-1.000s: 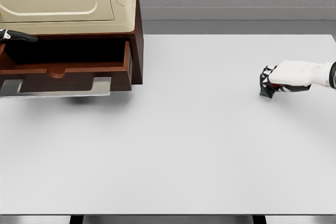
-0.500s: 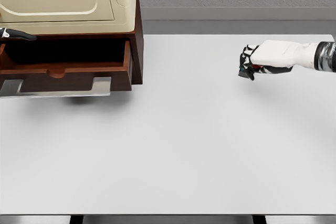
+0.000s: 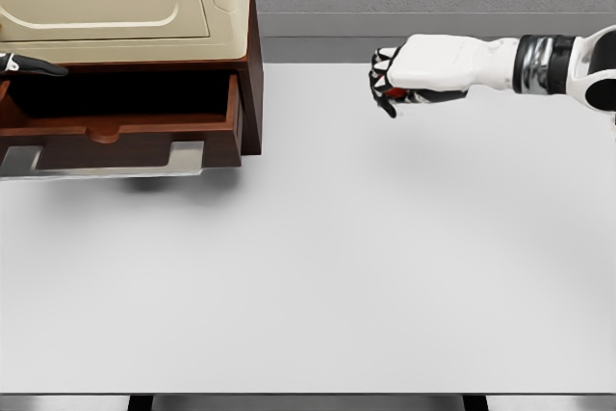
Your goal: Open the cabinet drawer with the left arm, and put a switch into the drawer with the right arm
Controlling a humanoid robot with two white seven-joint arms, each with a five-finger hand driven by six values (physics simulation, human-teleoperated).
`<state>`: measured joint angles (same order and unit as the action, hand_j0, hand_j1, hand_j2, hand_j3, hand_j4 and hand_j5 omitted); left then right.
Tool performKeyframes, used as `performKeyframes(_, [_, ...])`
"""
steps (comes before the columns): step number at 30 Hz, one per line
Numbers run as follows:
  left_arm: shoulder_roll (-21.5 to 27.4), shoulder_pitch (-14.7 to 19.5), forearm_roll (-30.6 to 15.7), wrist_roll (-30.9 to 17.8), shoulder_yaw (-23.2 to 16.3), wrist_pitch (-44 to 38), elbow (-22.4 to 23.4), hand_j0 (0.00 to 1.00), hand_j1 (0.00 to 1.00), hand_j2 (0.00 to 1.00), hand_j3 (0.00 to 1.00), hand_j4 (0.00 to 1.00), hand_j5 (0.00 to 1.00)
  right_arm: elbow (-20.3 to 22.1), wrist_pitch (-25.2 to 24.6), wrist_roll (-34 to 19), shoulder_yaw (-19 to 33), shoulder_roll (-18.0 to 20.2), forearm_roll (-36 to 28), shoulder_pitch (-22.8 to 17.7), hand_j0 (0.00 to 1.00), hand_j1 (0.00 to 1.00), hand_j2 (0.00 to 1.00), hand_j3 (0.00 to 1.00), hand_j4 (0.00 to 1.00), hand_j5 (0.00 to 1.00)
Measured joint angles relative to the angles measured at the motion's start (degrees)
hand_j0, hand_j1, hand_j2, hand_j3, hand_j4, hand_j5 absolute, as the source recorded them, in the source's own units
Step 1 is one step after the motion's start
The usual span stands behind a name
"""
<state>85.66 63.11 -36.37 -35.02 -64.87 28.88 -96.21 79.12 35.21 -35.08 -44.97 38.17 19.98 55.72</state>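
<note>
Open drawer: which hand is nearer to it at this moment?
Left. The left hand sits at the picture's left edge just above the open drawer; the right hand, curled around something red, is off to the drawer's right.

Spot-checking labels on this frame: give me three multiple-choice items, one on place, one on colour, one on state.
1. Where is the right hand?
A. above the table's far edge
B. inside the drawer
C. at the table's near edge

2. What colour is the cabinet top?
A. cream
B. blue
C. black

3. What state is the drawer in?
A. shut
B. pulled open
C. lying on the table

Key: A, it is raised right of the cabinet; A, a cream top sits over brown wood; B, its front stands forward with a dark gap behind.
</note>
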Motion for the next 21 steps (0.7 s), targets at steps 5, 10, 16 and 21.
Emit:
performKeyframes(5, [-0.02, -0.01, 0.14, 0.00, -0.01, -0.01, -0.03, 1.00, 1.00, 1.00, 1.00, 1.00, 1.00, 0.05, 0.04, -0.04, -2.31, -2.78, 0.05, 2.37, 0.26, 0.26, 0.26, 0.26, 0.26, 0.26])
performKeyframes(10, [-0.04, -0.01, 0.25, 0.00, -0.01, -0.01, -0.01, 1.00, 1.00, 1.00, 1.00, 1.00, 1.00, 0.05, 0.11, -0.12, -4.44, -6.43, 0.14, 5.45, 0.26, 0.26, 0.26, 0.26, 0.26, 0.26])
performKeyframes(16, [-0.09, -0.09, 0.29, 0.00, -0.07, -0.01, -0.01, 1.00, 1.00, 1.00, 1.00, 1.00, 1.00, 0.06, 0.05, -0.03, -6.00, -10.25, 0.06, 7.91, 0.27, 0.27, 0.27, 0.27, 0.27, 0.27])
performKeyframes(21, [-0.15, -0.09, 0.31, 0.00, -0.10, 0.00, -0.02, 1.00, 1.00, 1.00, 1.00, 1.00, 1.00, 0.07, 0.03, -0.03, -7.35, -13.96, -0.06, 10.11, 0.27, 0.27, 0.27, 0.27, 0.27, 0.27])
